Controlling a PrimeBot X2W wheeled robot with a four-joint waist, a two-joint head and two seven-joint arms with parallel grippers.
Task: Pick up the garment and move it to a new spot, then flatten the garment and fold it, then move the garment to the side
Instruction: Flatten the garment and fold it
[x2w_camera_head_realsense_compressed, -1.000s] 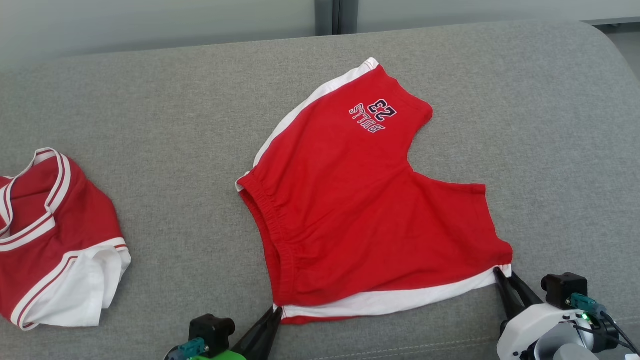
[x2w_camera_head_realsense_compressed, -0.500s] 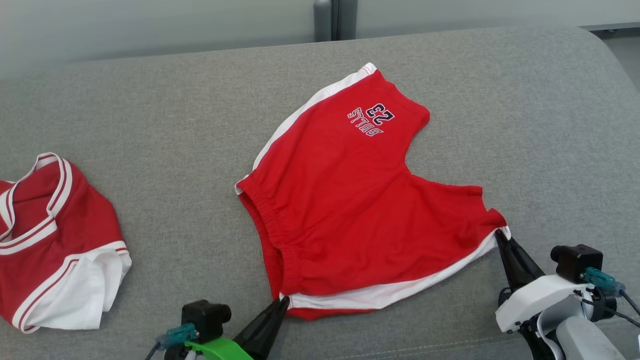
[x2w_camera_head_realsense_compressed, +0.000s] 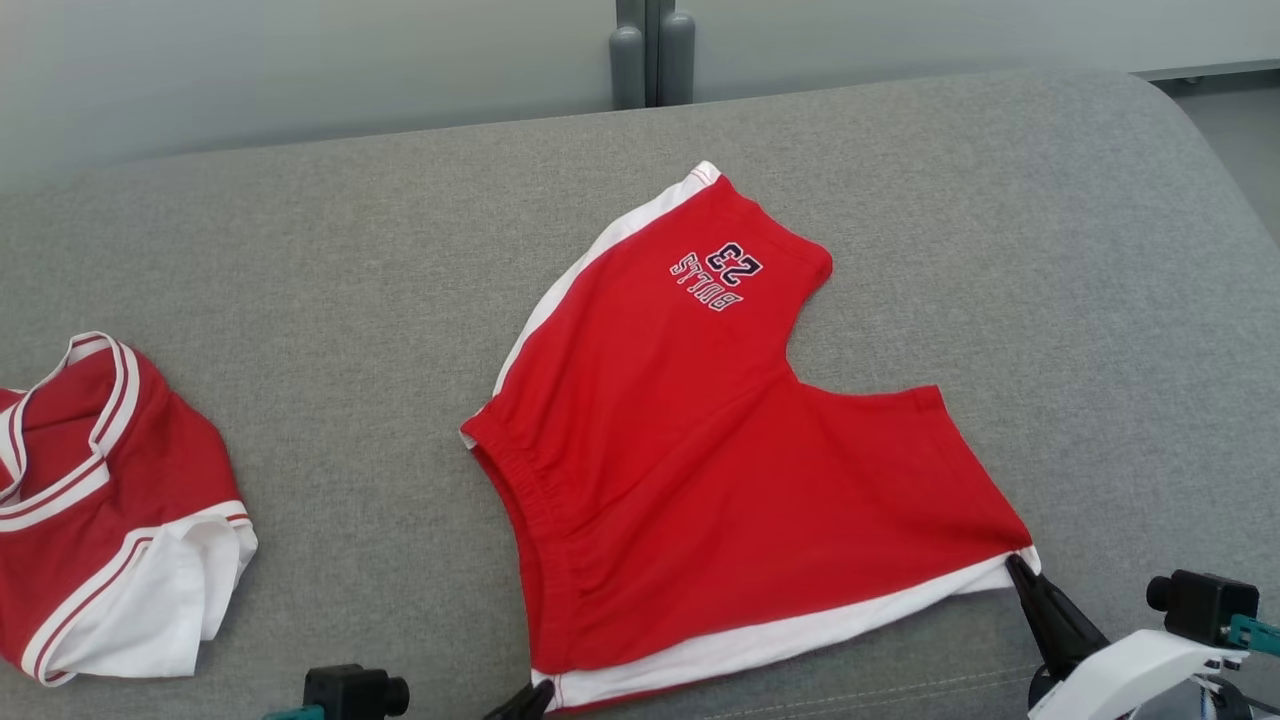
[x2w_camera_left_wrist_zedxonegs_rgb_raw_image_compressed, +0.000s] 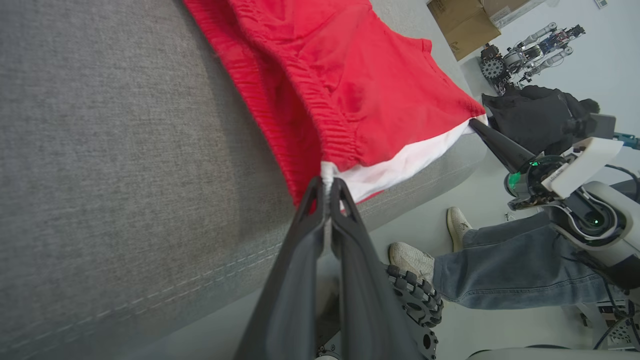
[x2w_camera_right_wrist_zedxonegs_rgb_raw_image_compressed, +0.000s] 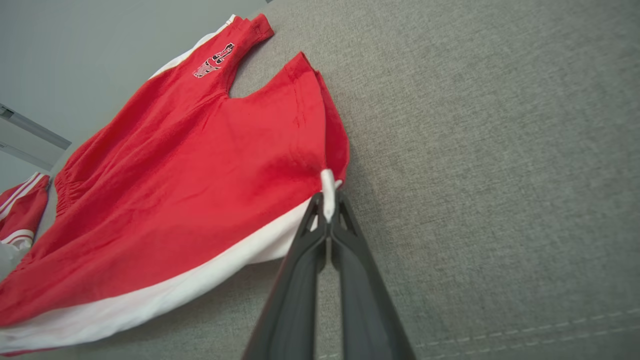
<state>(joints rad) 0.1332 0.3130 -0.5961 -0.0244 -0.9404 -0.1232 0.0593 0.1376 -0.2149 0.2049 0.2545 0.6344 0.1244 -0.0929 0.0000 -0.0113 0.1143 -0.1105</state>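
Note:
The garment (x2w_camera_head_realsense_compressed: 720, 480) is a pair of red shorts with white side stripes, lying spread on the grey cushion (x2w_camera_head_realsense_compressed: 350, 300). My left gripper (x2w_camera_head_realsense_compressed: 533, 692) is shut on its near waistband corner, and the left wrist view shows white cloth pinched between my left gripper's (x2w_camera_left_wrist_zedxonegs_rgb_raw_image_compressed: 327, 183) tips below the garment (x2w_camera_left_wrist_zedxonegs_rgb_raw_image_compressed: 350, 75). My right gripper (x2w_camera_head_realsense_compressed: 1018, 566) is shut on the white hem corner of the near leg. In the right wrist view that corner sticks up between my right gripper's (x2w_camera_right_wrist_zedxonegs_rgb_raw_image_compressed: 327, 202) tips, beside the garment (x2w_camera_right_wrist_zedxonegs_rgb_raw_image_compressed: 200, 165). The left wrist view also catches my right gripper (x2w_camera_left_wrist_zedxonegs_rgb_raw_image_compressed: 476, 123).
A second red and white garment (x2w_camera_head_realsense_compressed: 100, 500) lies crumpled at the cushion's left. The cushion's front edge (x2w_camera_left_wrist_zedxonegs_rgb_raw_image_compressed: 415, 185) runs just under both grippers. A person's legs (x2w_camera_left_wrist_zedxonegs_rgb_raw_image_compressed: 500, 270) and shoes (x2w_camera_left_wrist_zedxonegs_rgb_raw_image_compressed: 410, 257) are on the floor near my base. Grey posts (x2w_camera_head_realsense_compressed: 645, 60) stand behind the cushion.
Both grippers closed on the garment's near corners. The right corner rose, then came back nearer to me, stretching the near edge. The head view tilted, so everything sits lower in it.

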